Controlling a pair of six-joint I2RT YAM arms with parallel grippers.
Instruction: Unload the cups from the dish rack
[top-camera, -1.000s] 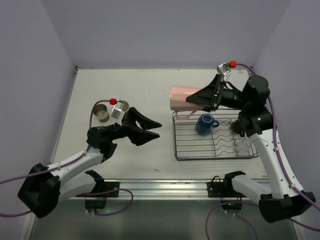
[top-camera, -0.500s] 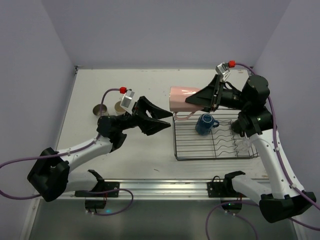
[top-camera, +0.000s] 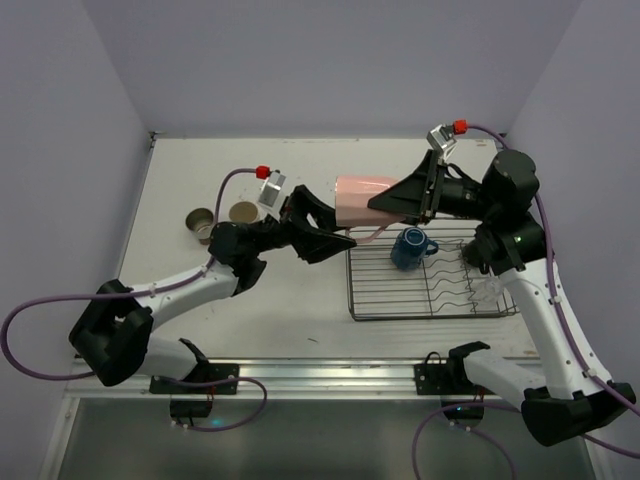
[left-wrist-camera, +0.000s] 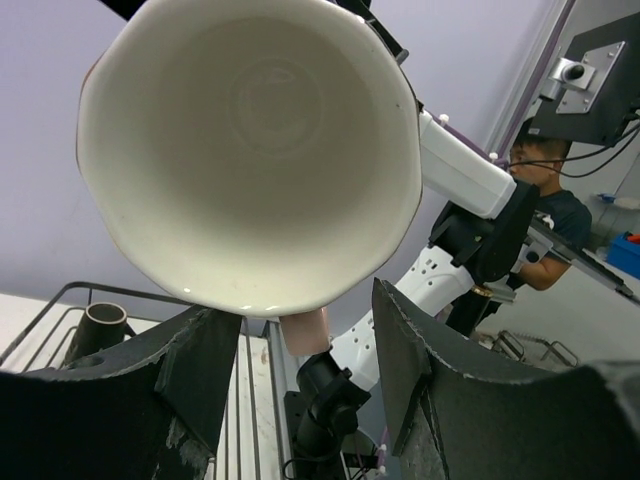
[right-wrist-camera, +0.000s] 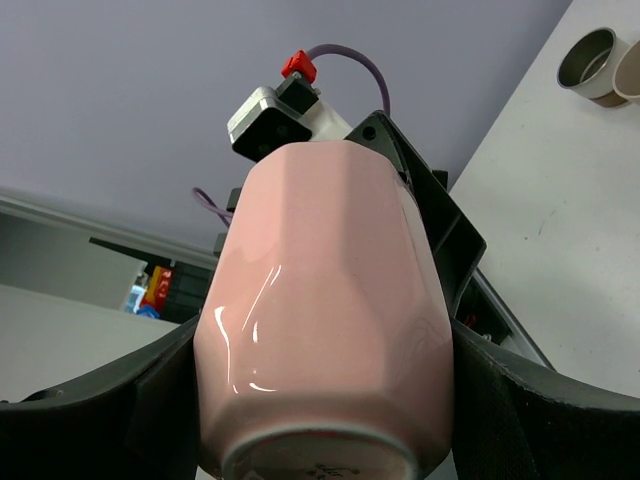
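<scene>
Near the centre of the top view, the pink cup (top-camera: 358, 197) is clamped sideways by the right gripper (top-camera: 374, 205); the left gripper (top-camera: 338, 243) is spread wide at its rim.

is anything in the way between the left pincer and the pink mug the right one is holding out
Nothing visible does. The left pincer stands open just at the mouth of the pink mug, which the right pincer holds sideways in the air. Only the mug's own handle hangs below its rim.
</scene>
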